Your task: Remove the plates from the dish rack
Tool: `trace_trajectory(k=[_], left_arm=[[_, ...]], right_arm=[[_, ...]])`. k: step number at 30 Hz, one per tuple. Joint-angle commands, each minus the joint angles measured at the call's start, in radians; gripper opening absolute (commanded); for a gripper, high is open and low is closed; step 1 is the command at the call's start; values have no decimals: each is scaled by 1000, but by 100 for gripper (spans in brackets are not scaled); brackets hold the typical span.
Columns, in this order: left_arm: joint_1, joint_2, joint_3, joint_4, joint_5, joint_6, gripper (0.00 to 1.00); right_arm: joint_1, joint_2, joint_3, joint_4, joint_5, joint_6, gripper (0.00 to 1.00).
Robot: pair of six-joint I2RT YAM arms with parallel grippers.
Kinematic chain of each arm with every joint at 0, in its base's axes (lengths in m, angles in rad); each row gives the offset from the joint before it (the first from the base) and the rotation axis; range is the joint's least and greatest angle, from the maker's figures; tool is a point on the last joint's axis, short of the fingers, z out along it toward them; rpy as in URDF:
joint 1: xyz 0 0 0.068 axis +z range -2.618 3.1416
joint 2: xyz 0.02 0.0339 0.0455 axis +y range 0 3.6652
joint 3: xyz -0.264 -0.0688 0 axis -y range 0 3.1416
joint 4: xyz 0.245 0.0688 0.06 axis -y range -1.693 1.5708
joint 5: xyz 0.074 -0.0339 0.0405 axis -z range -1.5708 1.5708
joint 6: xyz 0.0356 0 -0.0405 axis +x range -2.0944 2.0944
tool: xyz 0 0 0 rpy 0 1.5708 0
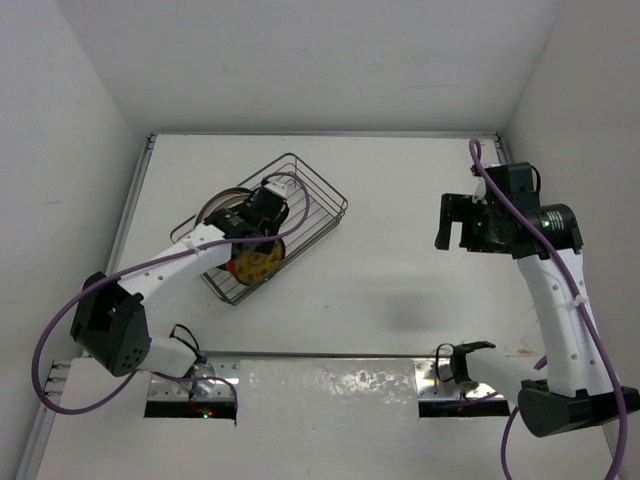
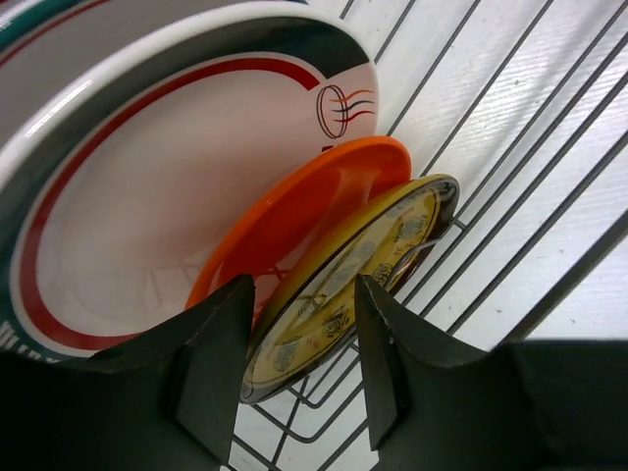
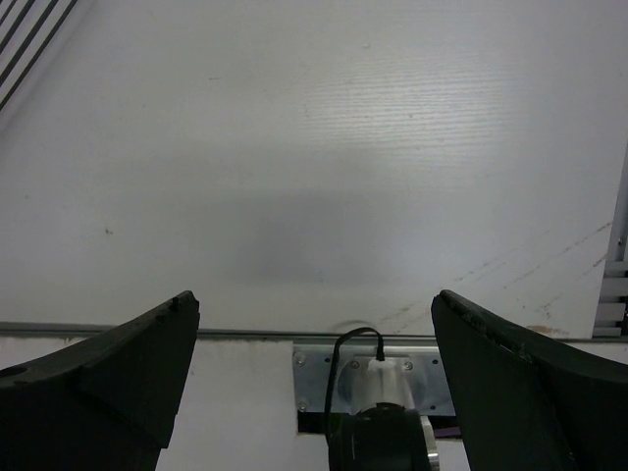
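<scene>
My fingers are black. The yellow-gold plate is patterned, the orange plate plain, the white plate rimmed teal and red. The rack is dark.

Bright, even, diffuse overhead light; no hard glare. White matte table reads pale grey. Soft-edged grey shadow on it beside right arm, faint also in right wrist view. Left wrist view: black left gripper fingers near lens dark, slightly soft; small yellow-gold patterned plate sharp, mild sheen.
</scene>
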Motion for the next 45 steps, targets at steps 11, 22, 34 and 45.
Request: trace_trajectory(k=[11, 22, 34, 45], left_arm=[[1, 20, 81, -59, -72, -32, 2], [2, 34, 430, -269, -51, 0, 0], [1, -15, 557, 95, 695, -300, 0], [1, 20, 347, 430, 928, -520, 1]], right_arm=[[10, 5, 30, 35, -3, -3, 99], [10, 4, 10, 119, -83, 69, 99], [15, 42, -185, 954, -747, 460, 99], [50, 123, -231, 1000, -726, 445, 13]])
